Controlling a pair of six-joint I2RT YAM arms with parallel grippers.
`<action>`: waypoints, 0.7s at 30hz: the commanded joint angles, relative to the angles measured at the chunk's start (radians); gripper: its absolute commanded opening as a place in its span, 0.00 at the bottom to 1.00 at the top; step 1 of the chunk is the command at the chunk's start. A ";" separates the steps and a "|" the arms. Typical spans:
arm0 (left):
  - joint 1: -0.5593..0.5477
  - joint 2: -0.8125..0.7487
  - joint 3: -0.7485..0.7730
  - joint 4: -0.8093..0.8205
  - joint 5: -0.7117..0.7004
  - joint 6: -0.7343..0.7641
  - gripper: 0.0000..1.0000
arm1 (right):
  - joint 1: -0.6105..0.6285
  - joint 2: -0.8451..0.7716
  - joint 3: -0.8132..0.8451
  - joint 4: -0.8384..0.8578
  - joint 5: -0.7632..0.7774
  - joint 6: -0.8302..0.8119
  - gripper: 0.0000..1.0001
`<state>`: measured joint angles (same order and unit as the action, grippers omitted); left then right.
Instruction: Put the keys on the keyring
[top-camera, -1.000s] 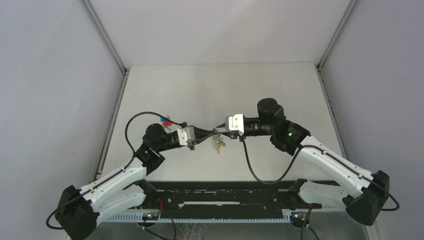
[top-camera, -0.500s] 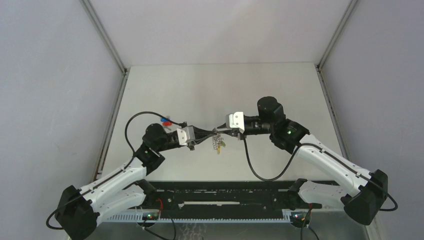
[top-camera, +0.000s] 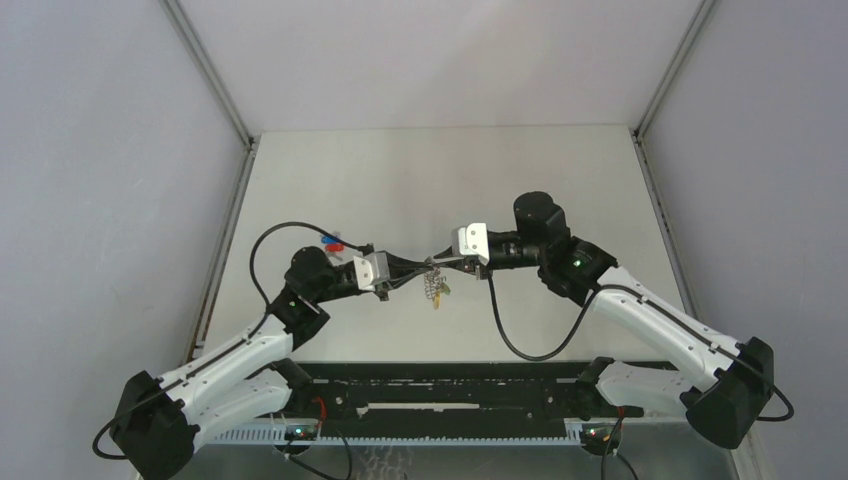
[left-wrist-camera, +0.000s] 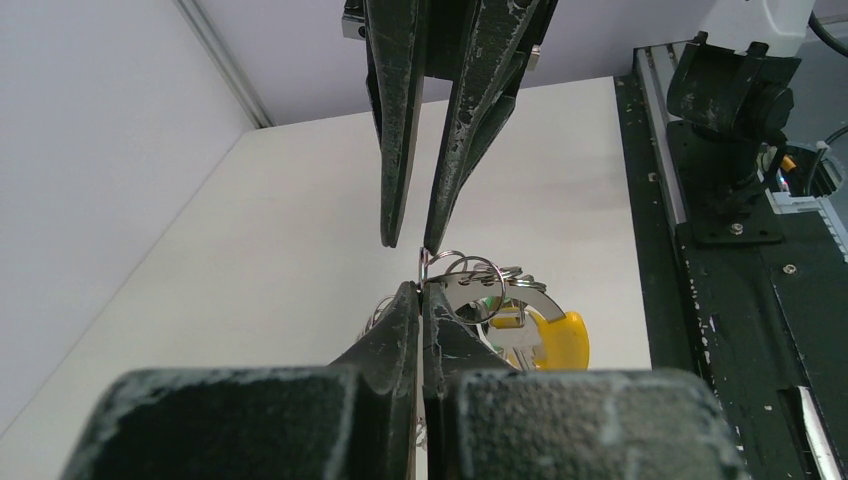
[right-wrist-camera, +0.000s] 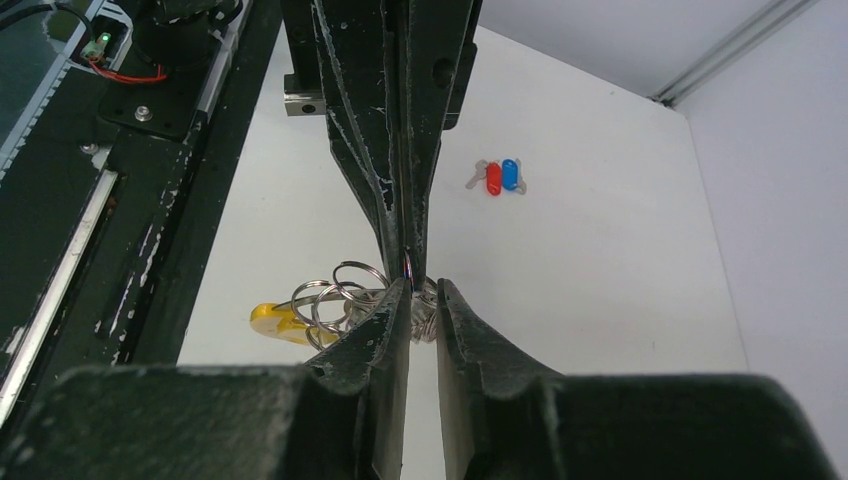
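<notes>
Left claw (left-wrist-camera: 421, 290) squeezed tight on small ring of keyring (left-wrist-camera: 478, 278). Keyring hangs in air over table (top-camera: 400, 180), between both claws, yellow strip (left-wrist-camera: 560, 338) dangling low. Right claw (right-wrist-camera: 422, 292) tip to tip with left, thin gap between fingers, chain showing through. Red and blue keys (right-wrist-camera: 501, 177) lie on table, side by side.

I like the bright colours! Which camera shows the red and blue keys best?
The right wrist view: the red and blue keys lie in the open, with both coloured heads clear. The top view shows them only as tiny coloured specks. The left wrist view does not show them at all.
</notes>
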<state>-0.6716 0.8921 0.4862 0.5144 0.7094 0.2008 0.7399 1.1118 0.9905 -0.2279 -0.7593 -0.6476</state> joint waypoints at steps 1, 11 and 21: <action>0.000 -0.009 0.013 0.098 0.001 -0.027 0.00 | -0.003 0.011 0.011 -0.001 -0.023 -0.006 0.15; 0.000 0.000 0.014 0.101 -0.015 -0.030 0.00 | -0.007 0.016 0.011 -0.020 -0.033 -0.015 0.15; 0.000 -0.001 0.012 0.101 0.024 -0.029 0.00 | -0.019 0.011 0.011 -0.008 -0.051 -0.001 0.12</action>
<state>-0.6720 0.9009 0.4862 0.5236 0.7036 0.1894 0.7277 1.1267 0.9905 -0.2497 -0.7841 -0.6525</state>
